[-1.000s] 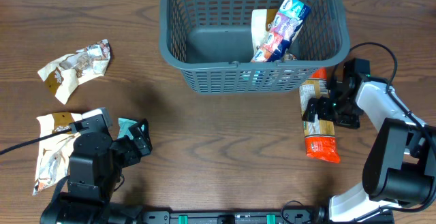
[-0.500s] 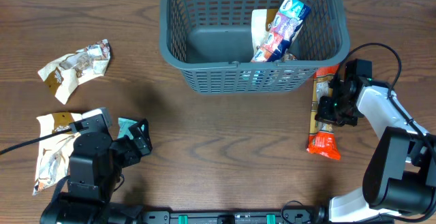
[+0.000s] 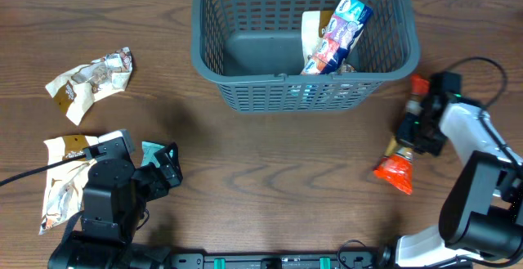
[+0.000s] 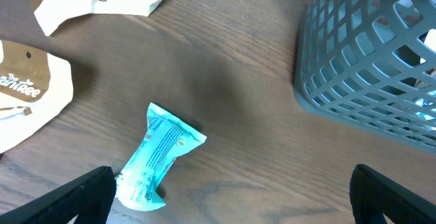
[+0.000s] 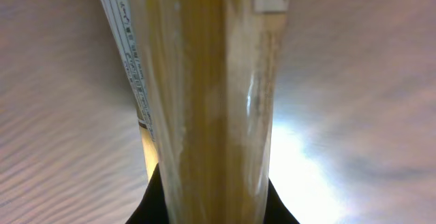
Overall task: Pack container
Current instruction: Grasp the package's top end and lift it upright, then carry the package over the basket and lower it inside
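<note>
at the right side of the bench [image 3: 270,187], the right claw [image 3: 418,130] is pinched tight on the middle of a long orange-ended snack packet [image 3: 393,171], and the wrist view is filled with that packet's glossy yellow body. the packet slants, one orange end toward the near edge, the other up by the container's right corner. just beside it sits the container [image 3: 286,97], the dark grey slotted basket at the far middle of the bench. its mouth faces up and its long axis runs left to right, with two packets [image 3: 335,36] leaning inside at the right end. the risk as i read it: a long packet held at its middle can swing and clip the thick rim, or slide out of that narrow pinch on the way over. on the far side, the left claw [image 3: 167,165] hangs with fingers spread wide, nothing in it, above a small teal packet [image 4: 162,154]. crumpled cream packets [image 3: 90,81] lie beyond.
</note>
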